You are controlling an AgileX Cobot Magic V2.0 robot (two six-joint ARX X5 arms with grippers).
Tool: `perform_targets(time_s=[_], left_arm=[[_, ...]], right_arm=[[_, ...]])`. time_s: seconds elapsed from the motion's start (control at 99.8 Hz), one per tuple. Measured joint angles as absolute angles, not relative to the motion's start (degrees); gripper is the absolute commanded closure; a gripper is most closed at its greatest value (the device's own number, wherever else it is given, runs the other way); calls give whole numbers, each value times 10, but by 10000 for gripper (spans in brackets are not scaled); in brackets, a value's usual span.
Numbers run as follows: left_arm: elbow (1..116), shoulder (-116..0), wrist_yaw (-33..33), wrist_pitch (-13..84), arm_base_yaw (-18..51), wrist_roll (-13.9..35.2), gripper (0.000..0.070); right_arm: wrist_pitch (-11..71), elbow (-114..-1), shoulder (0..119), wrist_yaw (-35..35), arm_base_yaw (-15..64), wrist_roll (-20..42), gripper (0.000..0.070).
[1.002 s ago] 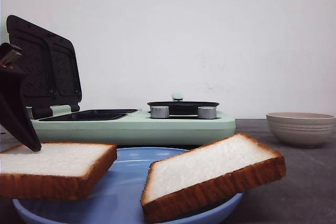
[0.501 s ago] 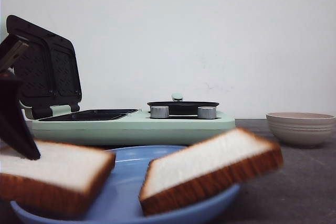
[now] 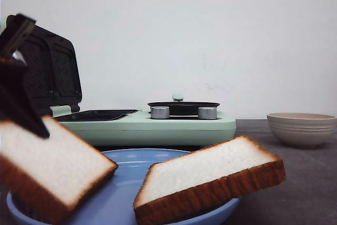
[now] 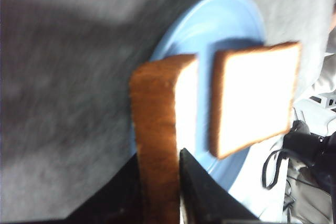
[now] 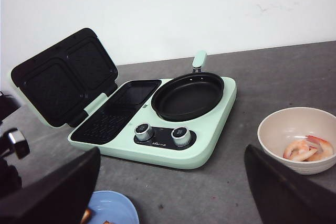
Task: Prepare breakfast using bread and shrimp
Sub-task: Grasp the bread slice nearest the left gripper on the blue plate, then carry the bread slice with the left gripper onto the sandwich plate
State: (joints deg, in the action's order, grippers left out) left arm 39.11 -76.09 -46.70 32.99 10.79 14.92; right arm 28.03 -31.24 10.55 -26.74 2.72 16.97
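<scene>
**Left wrist view: one slice is being carried off the plate**

Left wrist camera is showing the held bread slice [image 4: 157, 129] pinched by its crust edge between the fingers of the left gripper [image 4: 160, 192], which is closing on it across its thickness. Seen from the front, this slice [image 3: 50, 169] is hanging tilted, its low corner just over the blue plate [image 3: 131, 167]; gripping one edge is probably what is letting it droop. The second slice [image 3: 210, 175] is leaning on the plate rim, one end overhanging.

Behind the plate, the green breakfast maker [image 5: 157, 124] is standing with its lid [image 5: 58, 77] propped open, likely so bread can go onto the grill tray [image 5: 118, 108]; a round pan [image 5: 186, 95] is sitting beside it. Shrimp [image 5: 304, 148] are waiting in the beige bowl [image 5: 278, 129]. The right gripper [image 5: 173, 198] is holding nothing, its jaws spread wide.
</scene>
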Motion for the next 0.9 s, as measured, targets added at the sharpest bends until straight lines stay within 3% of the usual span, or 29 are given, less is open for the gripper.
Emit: perform_targets(time_s=[0.401,0.531,0.721,0.902], left_arm=[[485,-744,-502,335,108,150,700],[511,-744,-498,300,108,172,700],[586,-744,-421,222,111,232,699],[685,-747,-304,205,122,245,700]], right_arm=[[280,-312,105,-254,27,170,154],[280,-312,105,-253,27,170,154],[280,-312,105,-253,27,170,154],[280,-312,105,-253,27,170,173]])
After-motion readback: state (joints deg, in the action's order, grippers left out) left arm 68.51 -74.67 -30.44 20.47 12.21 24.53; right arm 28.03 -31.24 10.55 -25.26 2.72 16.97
